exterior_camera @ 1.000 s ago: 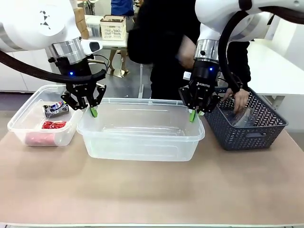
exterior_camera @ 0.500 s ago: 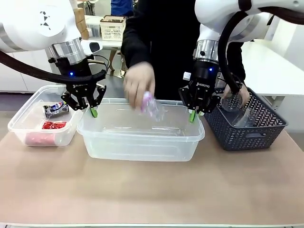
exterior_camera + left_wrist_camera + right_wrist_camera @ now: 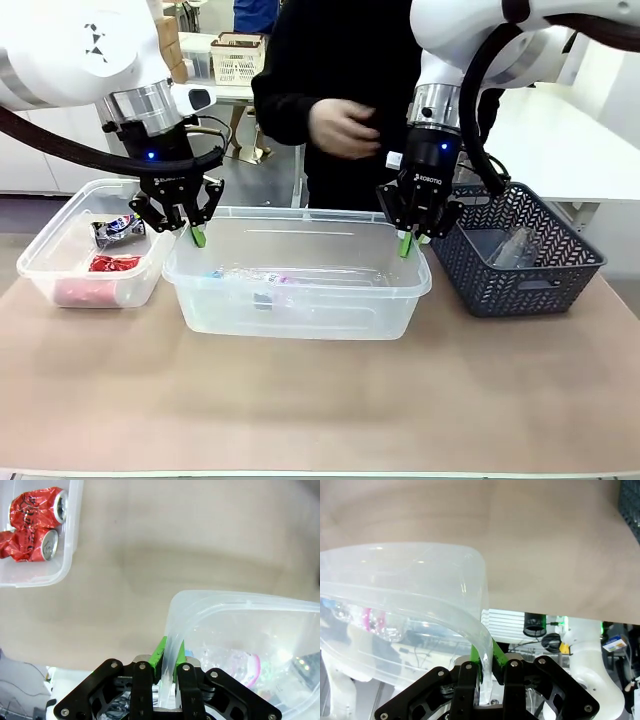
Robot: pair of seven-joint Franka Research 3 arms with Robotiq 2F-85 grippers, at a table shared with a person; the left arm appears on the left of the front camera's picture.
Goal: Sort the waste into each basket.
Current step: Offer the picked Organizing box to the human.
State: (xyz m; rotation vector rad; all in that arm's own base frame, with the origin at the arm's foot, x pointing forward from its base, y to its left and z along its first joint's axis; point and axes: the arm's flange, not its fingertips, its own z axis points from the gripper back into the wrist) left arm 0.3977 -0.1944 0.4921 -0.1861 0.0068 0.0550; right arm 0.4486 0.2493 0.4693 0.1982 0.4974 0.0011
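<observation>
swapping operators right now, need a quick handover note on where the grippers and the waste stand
Left gripper: shut on the left rim of the big clear plastic tub.
Right gripper: shut on that tub's right rim.
Done: a clear plastic bottle with pink label lies in the big tub; crushed red drink cans sit in the smaller clear tub.
Left: another clear bottle remains in the dark grey lattice basket.
The person's hand is raised above the tub.

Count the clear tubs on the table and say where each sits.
2. The small tub sits at the table's left end, holding crushed cans; the large tub sits in the middle, each end gripped by a claw.
</observation>
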